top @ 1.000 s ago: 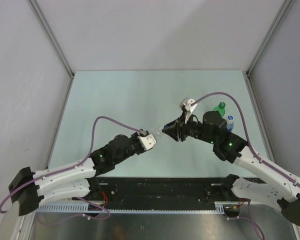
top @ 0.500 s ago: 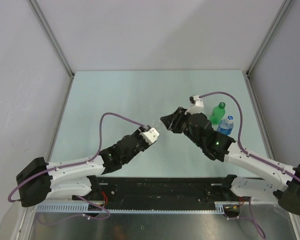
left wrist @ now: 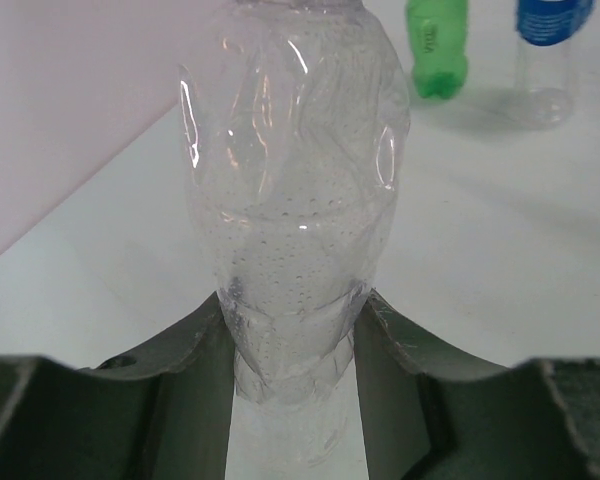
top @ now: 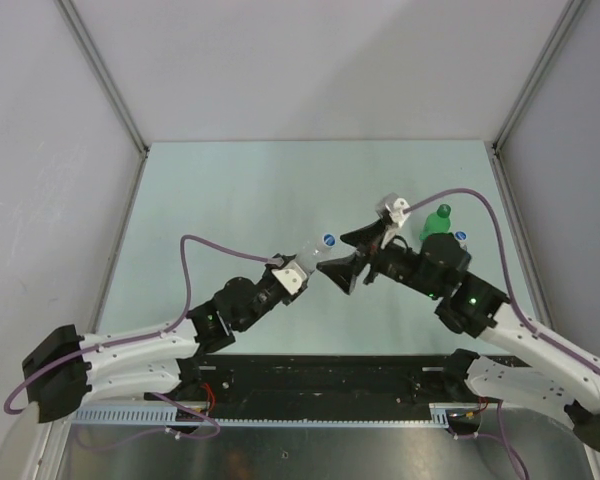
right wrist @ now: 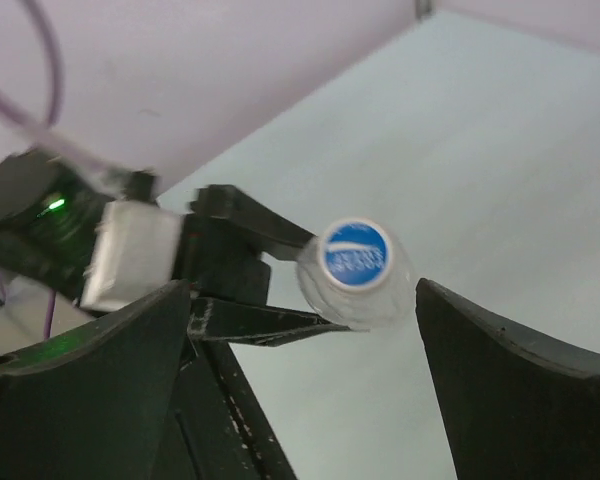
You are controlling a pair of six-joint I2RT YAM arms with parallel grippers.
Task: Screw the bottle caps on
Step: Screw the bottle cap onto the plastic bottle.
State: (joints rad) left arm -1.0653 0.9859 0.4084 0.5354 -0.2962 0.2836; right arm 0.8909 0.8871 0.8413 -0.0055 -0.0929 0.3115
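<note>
Extended forward-right, with left fingers [left wrist: 170, 390] clenched on the clear bottle [left wrist: 295, 230] over the middle of the bench [top: 230, 190]. Angled in from the right, with right fingers [right wrist: 510, 390] released, spread either side of its cap [right wrist: 355, 255].

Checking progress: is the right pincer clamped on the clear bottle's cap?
No, the right pincer stands wide open, its fingers on either side of the cap without touching it.

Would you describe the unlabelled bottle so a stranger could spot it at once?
Start at the middle of the table. There the left pincer grips a clear bottle. Unlike the green bottle and the blue-labelled bottle at the right, it bears no label and is the only one held.
</note>
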